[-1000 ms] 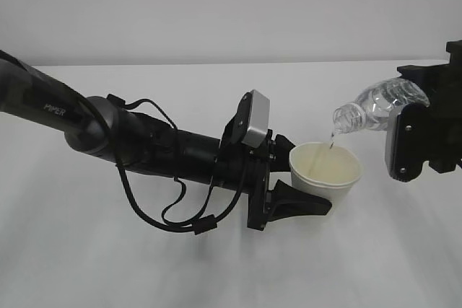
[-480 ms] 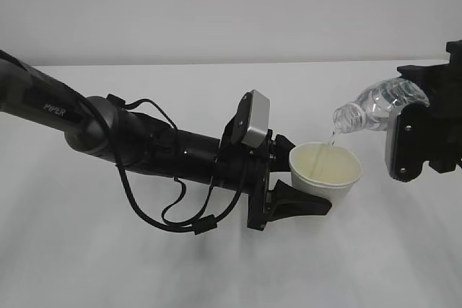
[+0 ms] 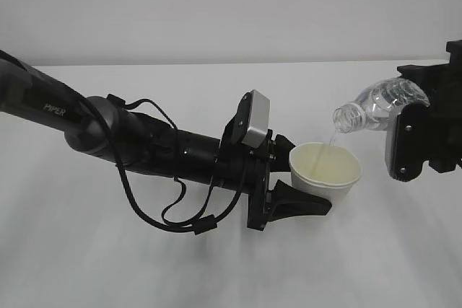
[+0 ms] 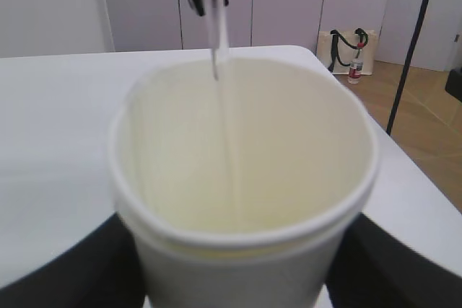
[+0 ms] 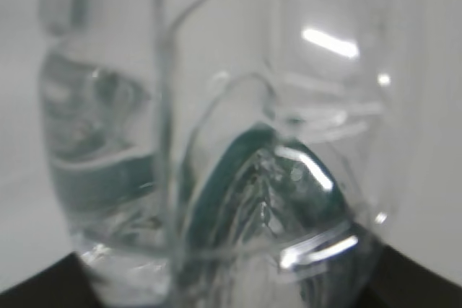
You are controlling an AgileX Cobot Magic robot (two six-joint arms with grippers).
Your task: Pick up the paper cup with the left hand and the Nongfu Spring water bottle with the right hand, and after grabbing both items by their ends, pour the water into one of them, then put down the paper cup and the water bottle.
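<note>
The white paper cup (image 3: 326,171) is upright with its pale yellowish inside showing, and my left gripper (image 3: 310,175) is shut on it, black fingers (image 3: 299,203) on either side. In the left wrist view the cup (image 4: 238,200) fills the frame between the two fingers (image 4: 79,265). My right gripper (image 3: 413,138) is shut on the base end of the clear Nongfu Spring water bottle (image 3: 380,104), which is tilted with its open neck down and to the left, above the cup's rim. A thin stream of water (image 3: 332,137) falls into the cup. The same stream (image 4: 222,99) runs down in the left wrist view. Up close, the bottle (image 5: 216,142) shows ribs and dark greenish reflections.
Both arms hang over a white table (image 3: 108,265) that ends at a grey wall behind. In the left wrist view the table's right edge (image 4: 404,171) gives onto a wooden floor with a bag (image 4: 348,52) and a black pole (image 4: 413,41).
Both arms and the cup stay where they were. The bottle keeps its tilt and the thin stream goes on running into the cup.
</note>
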